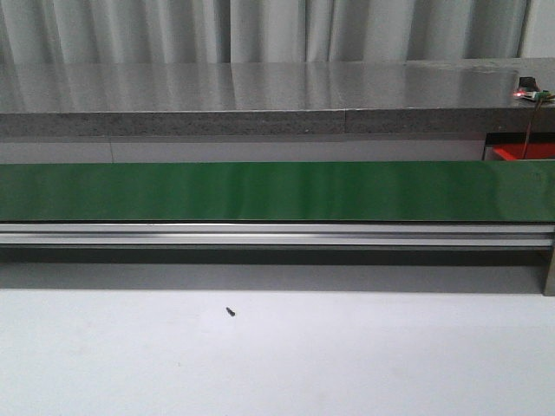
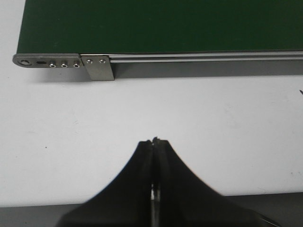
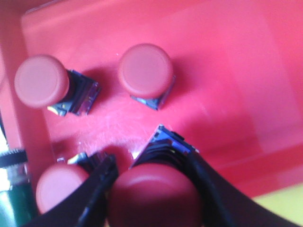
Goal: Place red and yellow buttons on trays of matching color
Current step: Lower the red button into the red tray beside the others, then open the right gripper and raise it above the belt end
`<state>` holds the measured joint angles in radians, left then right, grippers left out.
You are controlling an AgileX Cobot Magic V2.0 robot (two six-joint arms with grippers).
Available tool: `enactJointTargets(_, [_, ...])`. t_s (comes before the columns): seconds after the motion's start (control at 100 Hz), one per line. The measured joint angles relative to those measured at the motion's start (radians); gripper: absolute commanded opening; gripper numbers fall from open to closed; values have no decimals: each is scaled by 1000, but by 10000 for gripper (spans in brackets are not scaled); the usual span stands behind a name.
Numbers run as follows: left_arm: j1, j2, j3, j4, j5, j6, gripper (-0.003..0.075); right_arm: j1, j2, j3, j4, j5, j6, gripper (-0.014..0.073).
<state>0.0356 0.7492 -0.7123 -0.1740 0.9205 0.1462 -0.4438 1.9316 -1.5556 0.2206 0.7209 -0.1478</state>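
Observation:
In the right wrist view my right gripper (image 3: 150, 163) is shut on a red button (image 3: 156, 198), its fingers pressed to both sides of the red cap. It hangs just above the red tray (image 3: 227, 71). Three other red buttons lie in that tray: one (image 3: 41, 81) near a wall, one (image 3: 146, 71) in the middle, one (image 3: 59, 189) beside my finger. A strip of a yellow tray (image 3: 284, 210) shows past the red tray's edge. No yellow button is in view. My left gripper (image 2: 155, 141) is shut on nothing, over the white table.
The green conveyor belt (image 1: 260, 191) runs across the table on an aluminium rail; its end with a metal bracket (image 2: 97, 66) lies ahead of my left gripper. A small black screw (image 1: 231, 311) lies on the white table. Neither arm shows in the front view.

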Motion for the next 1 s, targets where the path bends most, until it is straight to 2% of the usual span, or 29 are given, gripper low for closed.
enactJointTargets(0.61, [0, 0, 0, 0, 0, 0, -19, 5, 130, -33, 19, -13, 0, 202])
enactJointTargets(0.68, [0, 0, 0, 0, 0, 0, -20, 5, 130, -33, 20, -14, 0, 248])
enactJointTargets(0.85, [0, 0, 0, 0, 0, 0, -20, 5, 130, -36, 20, -17, 0, 463])
enactJointTargets(1.0, [0, 0, 0, 0, 0, 0, -20, 5, 130, -36, 23, -17, 0, 484])
